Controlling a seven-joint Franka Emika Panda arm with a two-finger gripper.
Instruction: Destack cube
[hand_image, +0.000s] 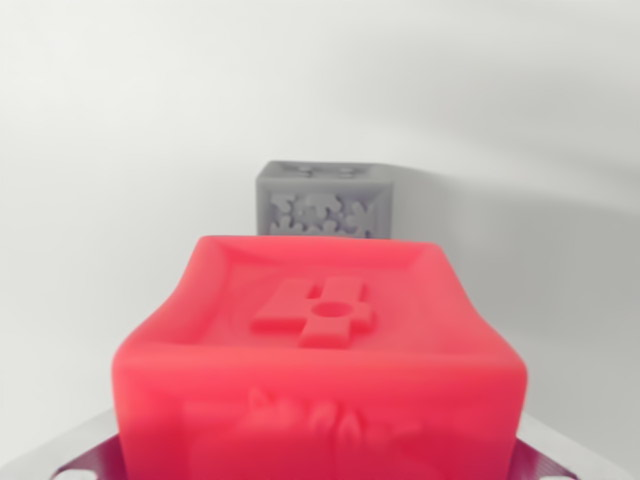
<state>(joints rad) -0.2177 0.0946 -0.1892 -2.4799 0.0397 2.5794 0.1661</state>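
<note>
The table (120, 150) is a plain white surface, smooth and unmarked, filling the wrist view from edge to edge; a grey cube (325, 198) stands on it toward the middle, upright, its facing side moulded in raised relief; a soft shadow spreads from it across the table toward the wrist view's right; whether the red cube (320, 350) in front rests on the table cannot be told.
</note>
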